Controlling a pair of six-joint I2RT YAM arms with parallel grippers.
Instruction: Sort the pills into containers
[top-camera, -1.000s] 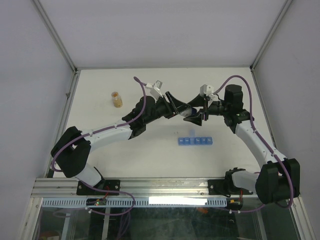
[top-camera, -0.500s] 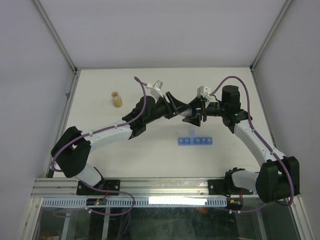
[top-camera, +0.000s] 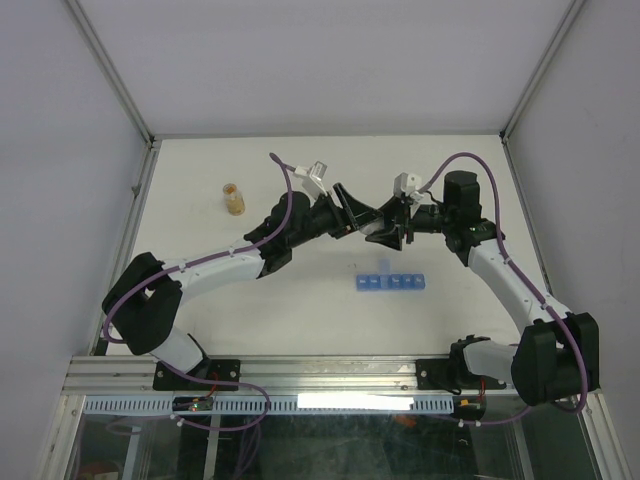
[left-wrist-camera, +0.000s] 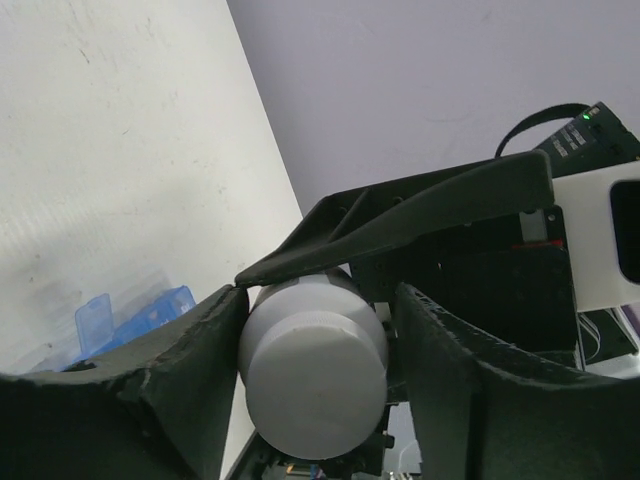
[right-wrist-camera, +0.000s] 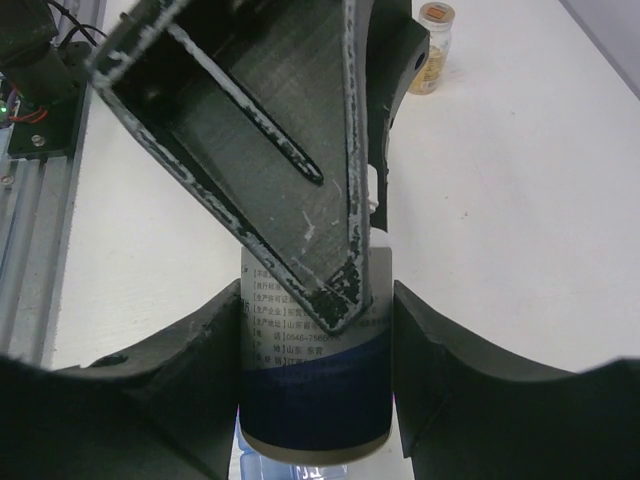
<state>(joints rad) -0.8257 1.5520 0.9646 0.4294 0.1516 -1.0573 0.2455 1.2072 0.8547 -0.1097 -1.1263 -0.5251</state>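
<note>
Left arm (top-camera: 215, 270) and right arm (top-camera: 510, 285) are wearing white shells, black joints, purple cables (top-camera: 289, 190); left gripper is looking scuffed.

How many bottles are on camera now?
2. A small clear bottle with tan contents stands back-left; a white blue-banded bottle is held by right end effector as left end effector lets go.

White table (top-camera: 200, 170) carries blue pill organizer (top-camera: 390, 282) and small bottle (top-camera: 234, 199).
</note>
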